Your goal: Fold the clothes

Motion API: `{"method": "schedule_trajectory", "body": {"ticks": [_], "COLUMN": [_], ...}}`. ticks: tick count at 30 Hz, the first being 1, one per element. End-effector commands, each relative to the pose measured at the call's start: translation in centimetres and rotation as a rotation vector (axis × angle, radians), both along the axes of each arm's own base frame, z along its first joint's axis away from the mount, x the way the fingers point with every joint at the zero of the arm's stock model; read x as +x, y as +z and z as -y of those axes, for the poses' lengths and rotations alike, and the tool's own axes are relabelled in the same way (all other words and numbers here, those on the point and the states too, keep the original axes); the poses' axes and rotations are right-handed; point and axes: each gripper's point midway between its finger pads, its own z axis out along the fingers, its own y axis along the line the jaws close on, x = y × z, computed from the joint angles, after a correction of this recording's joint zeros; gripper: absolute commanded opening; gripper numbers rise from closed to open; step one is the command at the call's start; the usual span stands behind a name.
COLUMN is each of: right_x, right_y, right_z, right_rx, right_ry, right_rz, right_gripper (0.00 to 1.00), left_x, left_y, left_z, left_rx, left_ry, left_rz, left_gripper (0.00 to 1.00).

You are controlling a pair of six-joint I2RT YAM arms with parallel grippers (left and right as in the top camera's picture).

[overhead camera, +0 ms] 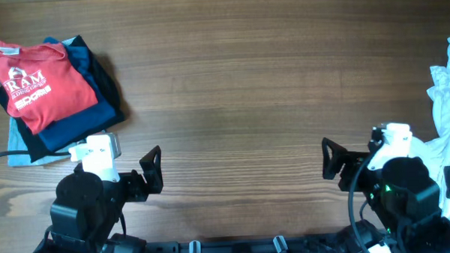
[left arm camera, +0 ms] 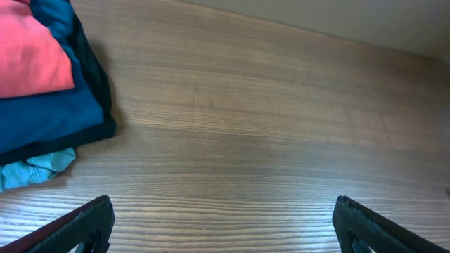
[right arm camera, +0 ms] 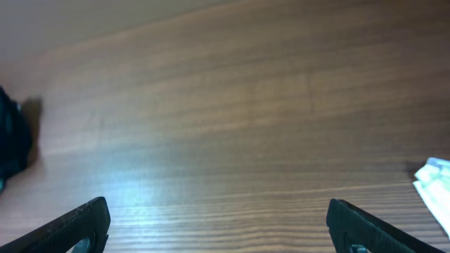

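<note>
Red T-shirt [overhead camera: 40, 84] atop stack [overhead camera: 69, 126], left pincer [overhead camera: 152, 171], right pincer [overhead camera: 330, 159] agape

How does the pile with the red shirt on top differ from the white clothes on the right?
The red-topped pile is folded flat and stacked; the white clothes lie crumpled. The red-topped pile mixes red, blue and black; the white clothes are pale with a black patch. Both rest on the wooden table.

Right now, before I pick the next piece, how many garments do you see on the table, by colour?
red T-shirt: 1
blue garment: 1
black garment: 1
pale blue garment: 1
white heap at the right edge: 1, though it may hold more
Total: 5 visible
</note>
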Motion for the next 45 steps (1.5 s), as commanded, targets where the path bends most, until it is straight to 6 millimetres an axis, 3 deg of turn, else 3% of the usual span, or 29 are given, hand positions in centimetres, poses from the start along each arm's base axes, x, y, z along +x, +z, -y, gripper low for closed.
{"method": "schedule_trajectory", "body": {"ticks": [1, 4, 12, 21, 23, 26, 45], "right_x": [0.2, 0.8, 2.1, 4.3, 4.6, 4.9, 4.9], "right_y": [0.4, 0.2, -2.0, -3.7, -4.7, -8.1, -7.8], "right_z": [1.1, 0.2, -0.4, -0.1, -0.2, -0.4, -0.3], "right_rx": [-0.045, -0.07, -0.036, -0.21, -0.218, -0.197, -0.191], "right_ry": [-0.007, 0.083, 0.121, 0.145, 0.147, 0.163, 0.156], "right_rz": [0.106, 0.248, 0.501, 0.667, 0.665, 0.569, 0.581], "right_gripper": [1.0, 1.0, 1.0, 1.0, 1.0, 1.0, 1.0], "left_x": [0.1, 0.1, 0.1, 0.1, 0.1, 0.1, 0.1], "left_y": [-0.2, -0.2, -0.2, -0.2, -0.2, -0.2, -0.2], "left_z": [-0.2, -0.2, -0.2, -0.2, -0.2, -0.2, -0.2], "left_rx": [-0.001, -0.001, -0.001, -0.001, -0.001, -0.001, -0.001], "left_ry": [0.016, 0.015, 0.015, 0.015, 0.015, 0.015, 0.015], "left_rz": [-0.002, -0.001, -0.001, -0.001, -0.001, -0.001, -0.001], "left_gripper": [1.0, 1.0, 1.0, 1.0, 1.0, 1.0, 1.0]}}
